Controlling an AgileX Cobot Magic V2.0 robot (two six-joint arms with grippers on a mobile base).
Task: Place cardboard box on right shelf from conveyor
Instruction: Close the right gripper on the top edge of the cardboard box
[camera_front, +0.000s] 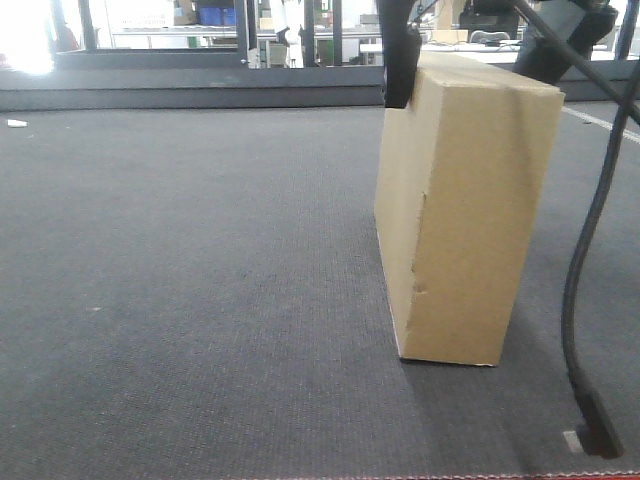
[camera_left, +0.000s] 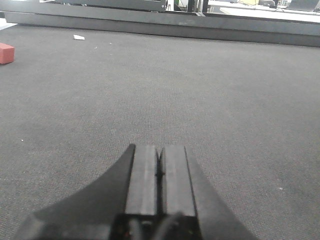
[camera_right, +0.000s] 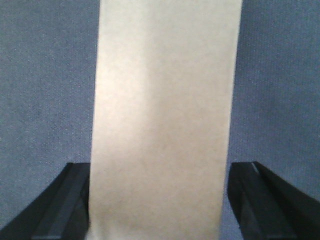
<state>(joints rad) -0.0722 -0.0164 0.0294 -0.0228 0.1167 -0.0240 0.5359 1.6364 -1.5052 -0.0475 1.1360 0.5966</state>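
Right wrist-mounted view: black right gripper (camera_right: 162, 169) straddles the stiff, probably light tan cardboard box (camera_right: 165, 100) across its narrow top; whether it is clamped cannot be told.

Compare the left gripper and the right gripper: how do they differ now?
The left gripper is shut and empty; the right gripper straddles the cardboard box, whether clamped is unclear. The left points along the conveyor; the right looks down on it. Both are black.
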